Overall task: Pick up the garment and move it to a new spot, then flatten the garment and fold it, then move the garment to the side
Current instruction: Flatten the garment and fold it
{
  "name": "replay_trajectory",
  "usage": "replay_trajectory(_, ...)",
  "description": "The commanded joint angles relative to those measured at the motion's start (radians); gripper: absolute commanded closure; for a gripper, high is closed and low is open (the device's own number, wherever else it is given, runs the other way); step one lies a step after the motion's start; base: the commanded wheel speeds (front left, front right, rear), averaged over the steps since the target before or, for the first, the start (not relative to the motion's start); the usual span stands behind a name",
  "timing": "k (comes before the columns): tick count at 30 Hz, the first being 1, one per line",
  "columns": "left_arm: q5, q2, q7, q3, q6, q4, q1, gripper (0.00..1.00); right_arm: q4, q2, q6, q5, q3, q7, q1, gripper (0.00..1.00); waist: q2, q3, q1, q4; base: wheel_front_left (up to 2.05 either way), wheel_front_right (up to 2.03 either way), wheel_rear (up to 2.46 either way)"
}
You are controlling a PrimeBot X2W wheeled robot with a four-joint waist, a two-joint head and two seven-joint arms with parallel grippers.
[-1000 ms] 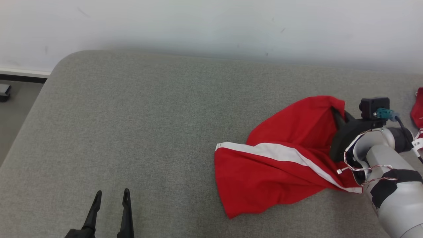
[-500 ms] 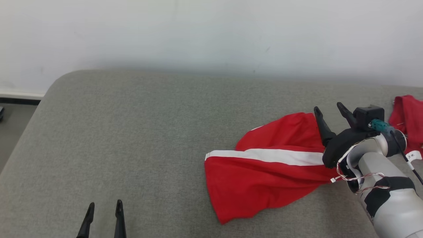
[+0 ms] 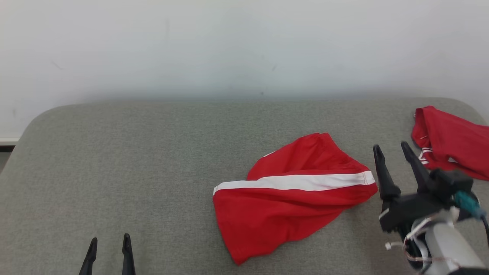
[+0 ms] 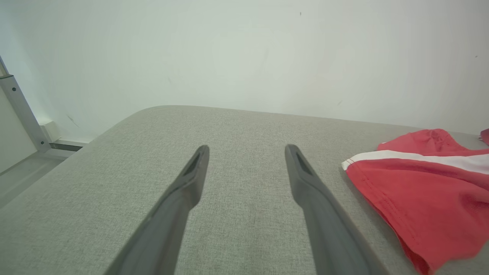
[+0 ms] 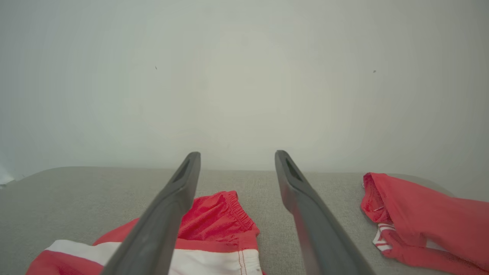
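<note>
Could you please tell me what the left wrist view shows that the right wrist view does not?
Left wrist view adds the open left gripper, a metal post and a stitched hem corner. Right wrist view adds the open right gripper, a gathered waistband and a clear look at a second red garment. Both share the red shorts, the grey cushion and the white wall.

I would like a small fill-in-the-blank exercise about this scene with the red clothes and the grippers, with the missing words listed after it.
1. The striped garment is red with a ____ stripe.
2. The right gripper stands ____ and holds nothing.
3. In the head view, the second garment lies to the ____ of the striped one.
4. Both garments lie on the padded surface, whose colour is ____.

Missing words: white; open; right; grey.
</note>
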Motion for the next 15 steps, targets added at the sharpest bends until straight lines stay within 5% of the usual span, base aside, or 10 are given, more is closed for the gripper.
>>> replay_trajectory(1,0.012,-0.001,-0.003,0.004,-0.005,-0.004,0.011,0.0,-0.026,0.016,-0.003,-0.015,-0.016,-0.004,0.035,0.0,0.0,0.0,0.0,-0.012,0.0,0.0,0.0)
replay_trajectory(15,0.028,-0.001,-0.003,0.005,-0.017,0.003,-0.002,0.0,-0.269,0.187,-0.003,-0.121,-0.119,-0.004,0.341,0.0,0.0,0.007,0.0,-0.053,0.0,0.0,0.0)
